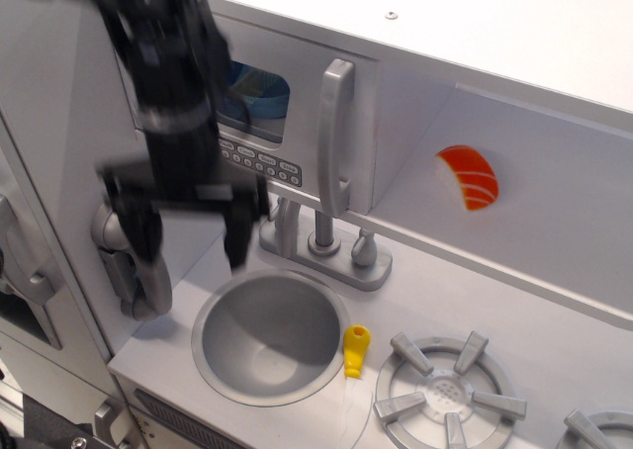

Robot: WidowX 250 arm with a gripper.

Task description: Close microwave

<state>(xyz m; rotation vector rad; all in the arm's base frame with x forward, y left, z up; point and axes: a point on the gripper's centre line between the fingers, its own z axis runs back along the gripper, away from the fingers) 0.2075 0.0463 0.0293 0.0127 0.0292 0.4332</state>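
Observation:
The microwave [297, 113] is a white-grey box built into the toy kitchen's back wall. Its door lies flush with the front, with a clear window [255, 98], a row of small buttons [262, 162] and a tall grey bar handle [334, 137]. My black gripper [190, 229] is motion-blurred, below and left of the door, above the sink. Its two fingers [237, 226] point down and stand wide apart, holding nothing. It is apart from the door.
A round grey sink [270, 335] lies below, with a faucet [321, 236] behind it. A grey handset [134, 261] hangs on the left wall. A yellow piece [356, 350] sits by the sink. An orange sushi piece [468, 177] lies in the shelf cubby. Burners [445, 395] are at the front right.

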